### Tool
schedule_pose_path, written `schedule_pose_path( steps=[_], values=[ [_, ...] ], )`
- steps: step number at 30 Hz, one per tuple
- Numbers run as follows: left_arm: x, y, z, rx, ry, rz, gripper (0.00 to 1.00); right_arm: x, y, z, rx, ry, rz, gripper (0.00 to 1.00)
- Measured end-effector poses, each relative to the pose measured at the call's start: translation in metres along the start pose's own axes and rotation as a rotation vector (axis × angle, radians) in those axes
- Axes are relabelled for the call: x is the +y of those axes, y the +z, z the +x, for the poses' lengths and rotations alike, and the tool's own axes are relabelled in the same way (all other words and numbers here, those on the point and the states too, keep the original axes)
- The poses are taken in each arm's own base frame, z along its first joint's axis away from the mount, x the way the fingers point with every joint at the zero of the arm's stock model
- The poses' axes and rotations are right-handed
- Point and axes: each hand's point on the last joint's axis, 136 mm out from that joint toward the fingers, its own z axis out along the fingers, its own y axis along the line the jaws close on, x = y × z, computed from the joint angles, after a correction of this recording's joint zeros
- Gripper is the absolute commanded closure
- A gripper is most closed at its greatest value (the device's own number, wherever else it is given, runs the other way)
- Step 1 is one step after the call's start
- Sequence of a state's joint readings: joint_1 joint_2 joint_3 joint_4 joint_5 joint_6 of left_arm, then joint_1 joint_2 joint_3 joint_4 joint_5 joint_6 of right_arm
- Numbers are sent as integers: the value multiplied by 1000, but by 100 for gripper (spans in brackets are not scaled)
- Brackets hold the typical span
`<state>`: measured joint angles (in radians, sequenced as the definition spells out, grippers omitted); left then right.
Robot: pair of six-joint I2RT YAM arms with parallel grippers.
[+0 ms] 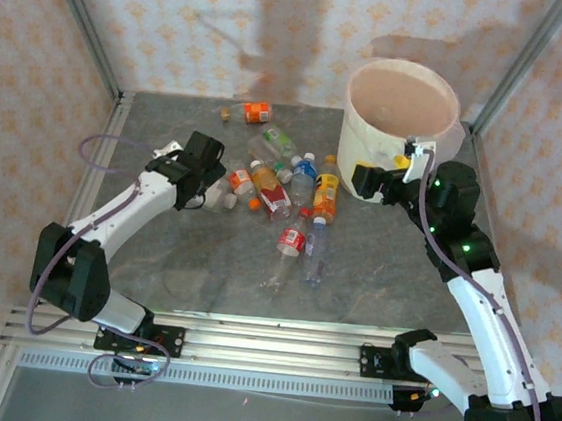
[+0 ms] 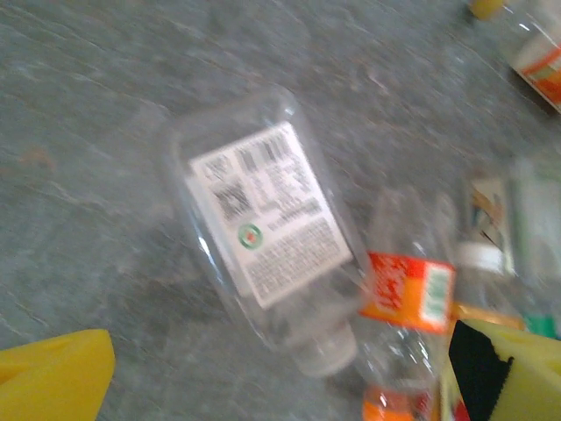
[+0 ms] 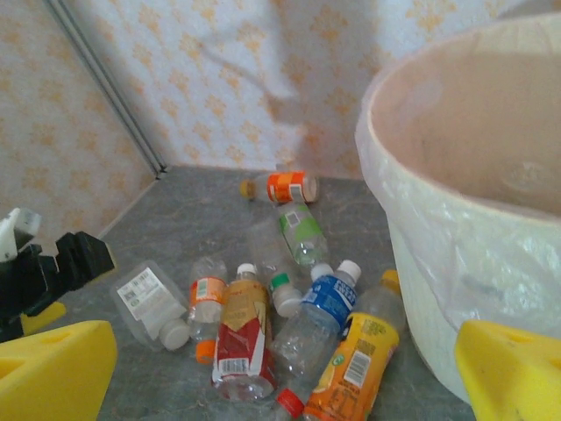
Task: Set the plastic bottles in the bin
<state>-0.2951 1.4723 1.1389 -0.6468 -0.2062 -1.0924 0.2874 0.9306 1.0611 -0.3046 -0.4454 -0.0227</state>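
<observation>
Nearest me, silver rails [image 1: 268, 335] run along the table's edge, with the 2 arms [image 1: 473, 301] bolted to them. Beyond lies the table [image 1: 185, 261], dull grey and veined like stone. The bottles [image 1: 287, 196], about 10 of them, lie on their sides in a loose heap around its middle. The left gripper [image 1: 216, 176] hangs low at the heap's left edge, fingers spread wide and holding nothing, over a clear flat bottle [image 2: 267, 210] with a white label. An orange-labelled bottle [image 2: 408, 294] lies against that one. The right gripper [image 1: 364, 182] is held just in front of the bin, also wide open and empty, facing the heap. A green-labelled bottle [image 1: 278, 140] lies further back, and an orange one [image 1: 256, 112] lies alone behind it, near the back wall. The bin [image 1: 370, 129] stands upright in the far right corner, pinkish inside, with a thin bag over its rim. Pale wallpaper [image 1: 180, 19] with small orange motifs covers all 3 sides, metal posts [image 1: 84, 24] stand at the corners, and soft shadows fall on the back wall
</observation>
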Motion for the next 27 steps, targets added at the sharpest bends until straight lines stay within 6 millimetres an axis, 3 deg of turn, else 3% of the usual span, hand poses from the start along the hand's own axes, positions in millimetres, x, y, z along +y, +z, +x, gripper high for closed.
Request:
schedule_pose_path(
  steps=[4, 10, 15, 27],
  values=[
    [4, 24, -6, -1, -41, -123, 0, -2, 2, -1, -8, 9, 7, 1],
    [-15, 70, -25, 18, -73, -246, 0, -2, 2, -7, -31, 23, 9, 1],
    [-11, 99, -16, 56, -103, -311, 0, -3, 2, -7, -33, 49, 13, 1],
    [-6, 103, -18, 36, -191, -319, 0, -3, 3, -7, -30, 118, 11, 1]
  ],
)
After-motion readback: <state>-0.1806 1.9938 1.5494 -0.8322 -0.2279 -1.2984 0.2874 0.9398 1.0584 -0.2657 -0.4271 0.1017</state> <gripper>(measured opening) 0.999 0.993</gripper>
